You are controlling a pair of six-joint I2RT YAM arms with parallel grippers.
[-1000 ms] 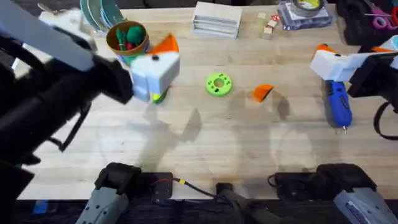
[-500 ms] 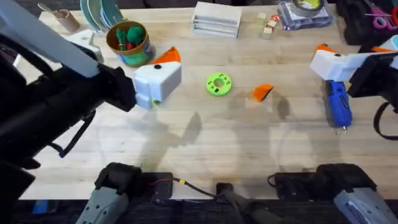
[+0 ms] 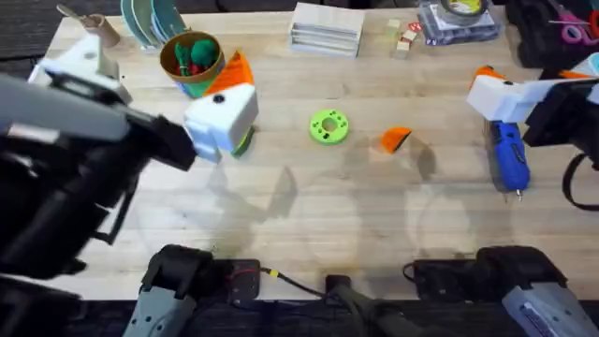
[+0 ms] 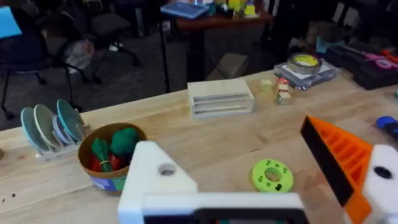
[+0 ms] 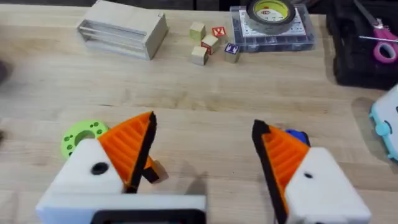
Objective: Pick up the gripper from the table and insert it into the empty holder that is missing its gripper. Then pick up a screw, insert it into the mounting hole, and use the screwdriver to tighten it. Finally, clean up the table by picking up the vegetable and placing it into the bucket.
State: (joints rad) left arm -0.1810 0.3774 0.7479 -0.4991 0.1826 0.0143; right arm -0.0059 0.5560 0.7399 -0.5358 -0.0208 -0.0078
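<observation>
The left arm is reaching in from the near left, and its pincer (image 3: pixel 223 120) is hanging over the far-left part of the tabletop (image 3: pixel 309 201), just near of the bucket (image 3: pixel 192 62). From the left wrist view one finger (image 4: pixel 348 165) is carrying an orange ribbed pad while the other is a bare white block, the holder (image 4: pixel 155 180); the two are standing wide apart with nothing between them. In the overhead view a bit of yellow and green is peeking out beneath the white pincer body; whether it is the vegetable I cannot tell. The bucket is sitting upright with green and red toys inside it.

The right pincer (image 3: pixel 501 89) is hovering at the far right, above the handle end of the screwdriver (image 3: pixel 508 157), which is lying flat with its bit pointing toward the near edge. In the right wrist view its two orange pads (image 5: pixel 134 146) are spread wide and gripping nothing.

The loose orange gripper (image 3: pixel 396 139) is lying on the tabletop near the middle, between the green ring (image 3: pixel 328 126) and the screwdriver, apart from both. A small white wooden rack (image 3: pixel 327 28) is resting at the far edge.
</observation>
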